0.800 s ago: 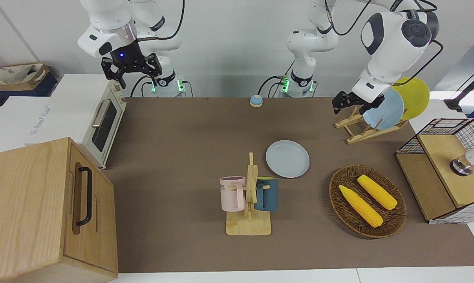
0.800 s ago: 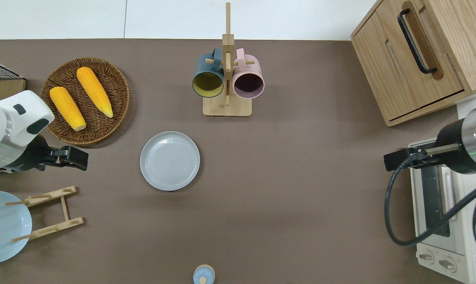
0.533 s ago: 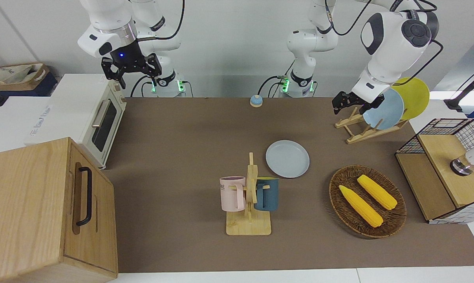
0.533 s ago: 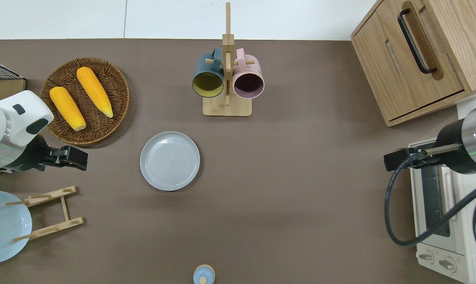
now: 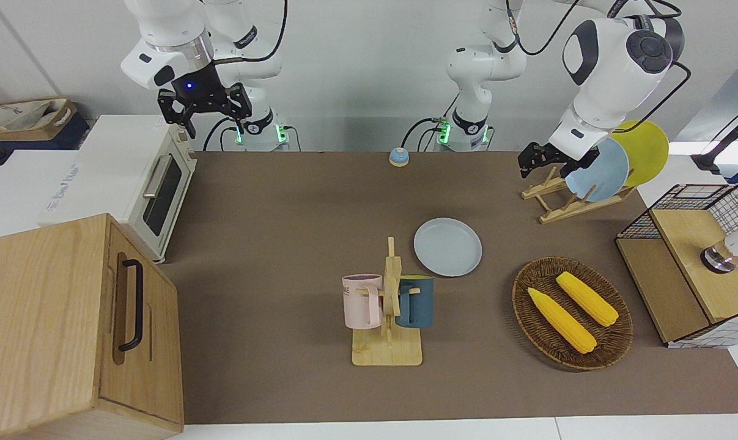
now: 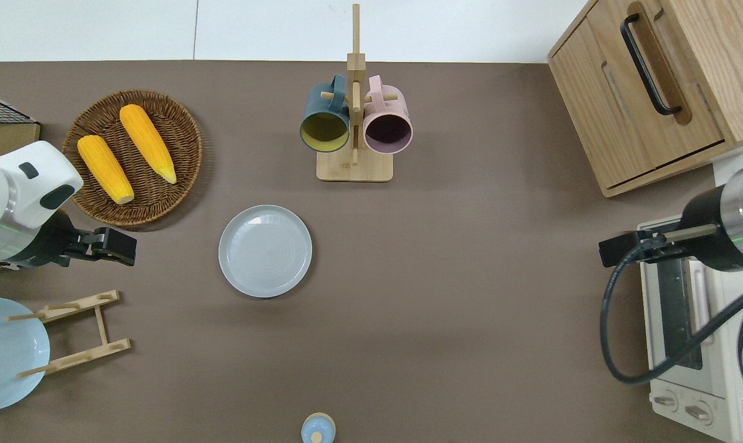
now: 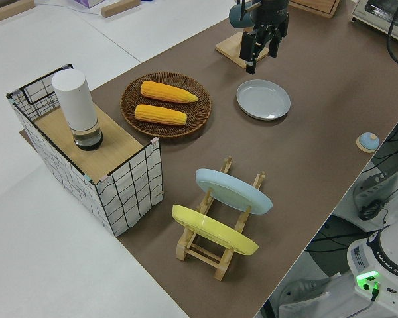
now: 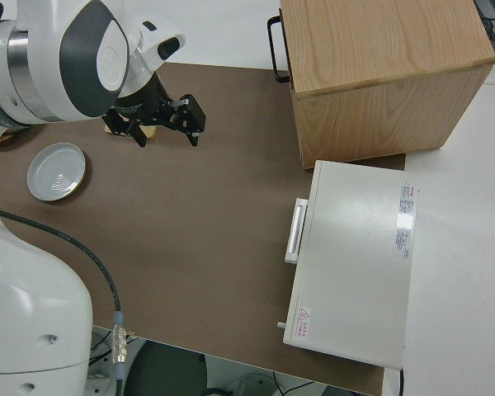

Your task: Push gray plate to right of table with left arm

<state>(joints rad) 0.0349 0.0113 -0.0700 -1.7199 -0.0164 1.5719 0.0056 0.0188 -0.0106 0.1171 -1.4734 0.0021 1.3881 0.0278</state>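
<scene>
The gray plate [image 5: 447, 247] [image 6: 265, 251] lies flat on the brown table [image 5: 283, 201] near its middle, a little nearer to the robots than the mug rack. It also shows in the left side view [image 7: 263, 99] and the right side view [image 8: 56, 172]. My left gripper [image 5: 543, 160] [image 6: 122, 247] [image 7: 260, 56] hangs open and empty over bare table between the wicker basket and the plate rack. It is toward the left arm's end from the plate and apart from it. My right arm is parked, its gripper [image 5: 206, 116] [image 8: 165, 124] open.
A mug rack [image 6: 354, 123] with two mugs stands farther from the robots than the plate. A wicker basket [image 6: 194, 147] holds two corn cobs. A plate rack [image 5: 564, 205] holds a sky-blue and a yellow plate. A toaster oven [image 5: 154, 189] and a wooden cabinet [image 5: 69, 318] stand at the right arm's end.
</scene>
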